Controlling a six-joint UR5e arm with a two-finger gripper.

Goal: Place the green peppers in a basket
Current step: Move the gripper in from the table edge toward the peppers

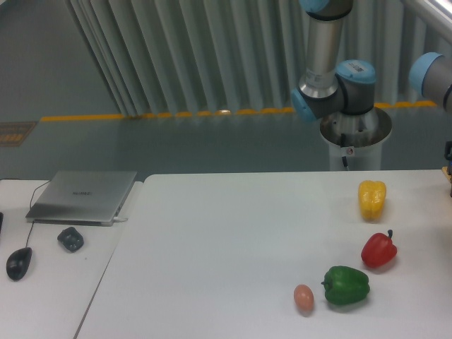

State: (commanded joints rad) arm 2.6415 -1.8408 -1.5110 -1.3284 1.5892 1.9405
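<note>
The green pepper (346,285) rests on the white table (226,240) at the front right, glossy and dark green, with its stem pointing left. No basket is in view. The robot arm (332,78) rises behind the table's far edge, and its upper link leaves the frame at the top. The gripper itself is out of view. A small dark sliver (449,161) at the right edge is too little to identify.
A red pepper (378,250) lies just right of and behind the green one, with a yellow pepper (372,199) further back. A small brownish egg (304,297) sits close to the green pepper's left. On the left side table are a laptop (83,195), a mouse (19,263) and a dark object (70,239).
</note>
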